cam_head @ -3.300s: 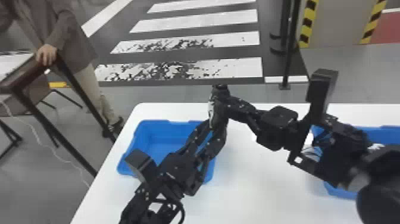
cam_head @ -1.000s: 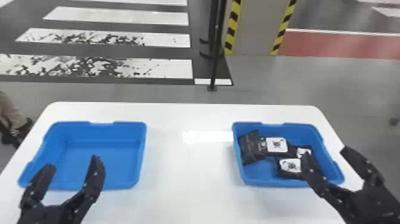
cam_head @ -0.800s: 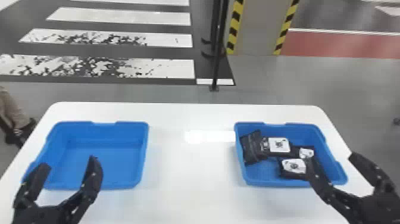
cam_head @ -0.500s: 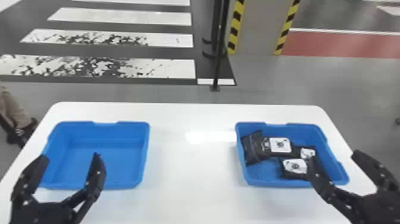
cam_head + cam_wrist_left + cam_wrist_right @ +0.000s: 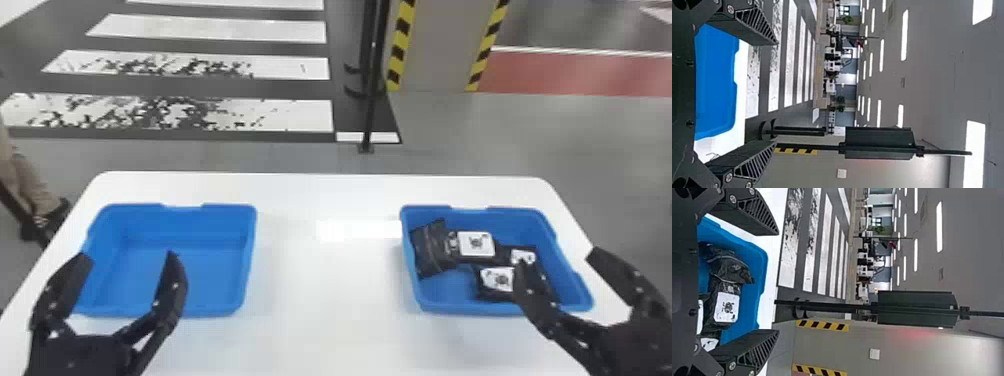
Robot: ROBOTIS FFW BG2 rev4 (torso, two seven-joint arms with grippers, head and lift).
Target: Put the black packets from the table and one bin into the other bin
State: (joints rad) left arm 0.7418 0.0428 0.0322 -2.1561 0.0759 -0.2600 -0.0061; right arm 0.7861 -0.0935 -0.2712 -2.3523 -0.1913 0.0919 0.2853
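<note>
1. Black packets (image 5: 434, 252): in right blue bin (image 5: 442, 296), white labels (image 5: 477, 243) face up. Probably three, but they overlap and a finger covers part of the group.
2. Layout: crumpled packet end by the bin's left wall; one label just beside it, another nearer the robot, a smaller one farther right.
3. Right gripper (image 5: 559, 260): wide open, holding nothing. Inner finger in front of the packets and near side of the bin in head view, outer finger past the bin's right side. Touching or not, can't tell.
4. Left gripper (image 5: 128, 256): wide open too, nothing held. Inner finger in front of left blue bin (image 5: 225, 230), outer one at that bin's left edge in head view.
5. Both bins on white table (image 5: 325, 295), well apart, strip of tabletop between.
6. Behind table: white crosswalk stripes (image 5: 210, 31), dark post (image 5: 370, 100), grey column (image 5: 435, 45) with yellow-black edges.
</note>
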